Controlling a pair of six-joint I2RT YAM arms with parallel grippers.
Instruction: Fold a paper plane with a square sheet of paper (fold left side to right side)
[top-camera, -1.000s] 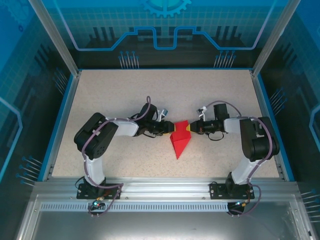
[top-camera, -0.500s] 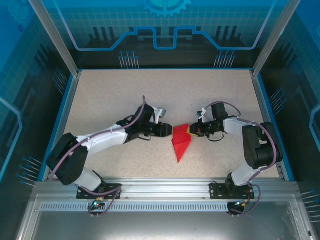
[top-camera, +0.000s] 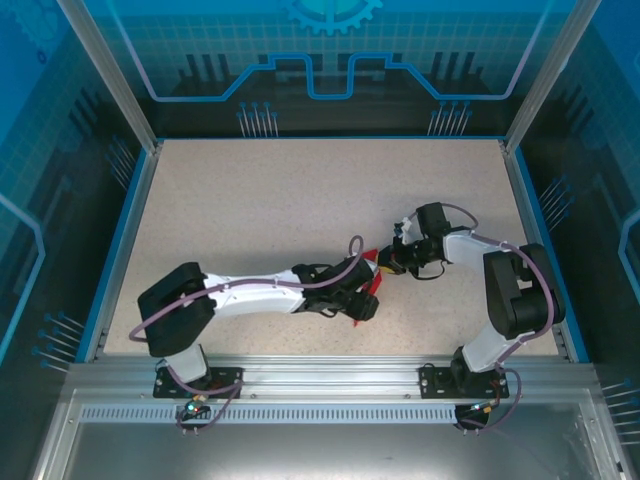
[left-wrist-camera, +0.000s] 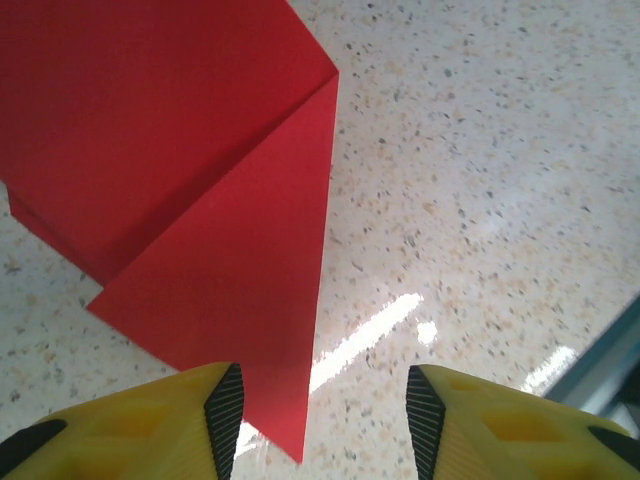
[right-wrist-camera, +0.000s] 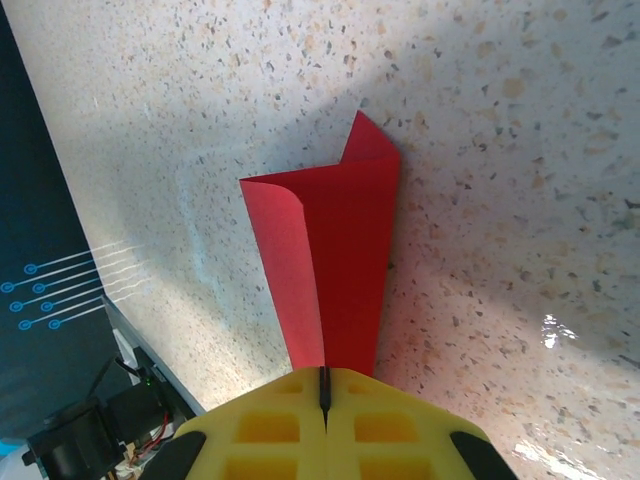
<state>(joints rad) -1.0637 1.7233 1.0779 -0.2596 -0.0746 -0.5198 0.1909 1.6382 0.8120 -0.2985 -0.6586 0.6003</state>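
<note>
Just toward 4 o'clock of the middle of the speckled beige desk lies the red paper folded into a pointed dart, one edge clenched in the right arm's yellow fingers. The left arm's yellow fingers hang released over its tip, grasping nothing. I judge the left-onto-right fold is in hand, and next they should pinch the left edge and carry it toward 3 o'clock.

The top camera hangs high over the near edge of the table and looks down toward the far wall, taking in the whole of it. Each wrist camera sits close to the surface, looking past the left gripper or the right gripper. All three views share the red paper plane and the speckled table around it.
</note>
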